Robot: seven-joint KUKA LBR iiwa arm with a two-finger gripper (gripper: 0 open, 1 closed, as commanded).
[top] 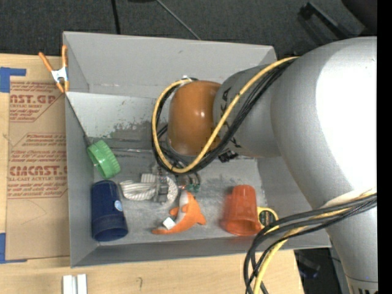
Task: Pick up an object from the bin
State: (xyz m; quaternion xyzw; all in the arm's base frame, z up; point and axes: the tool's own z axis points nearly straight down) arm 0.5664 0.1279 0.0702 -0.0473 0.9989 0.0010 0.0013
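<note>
My gripper (166, 187) reaches down into the middle of the bin, beneath the arm's orange cover. It sits right at a white and grey ribbed thing (138, 190) that lies on the bin floor to its left. Just below it, near the front wall, lies an orange and white fish-shaped toy (185, 217). An orange cup (240, 210) lies on its side to the right of the toy.
A dark blue cup (108, 211) lies in the front left corner, with a green ridged cap (102, 158) above it by the left wall. A yellow tape measure (266, 215) peeks out beside the orange cup. The arm and its cables cover the bin's right side.
</note>
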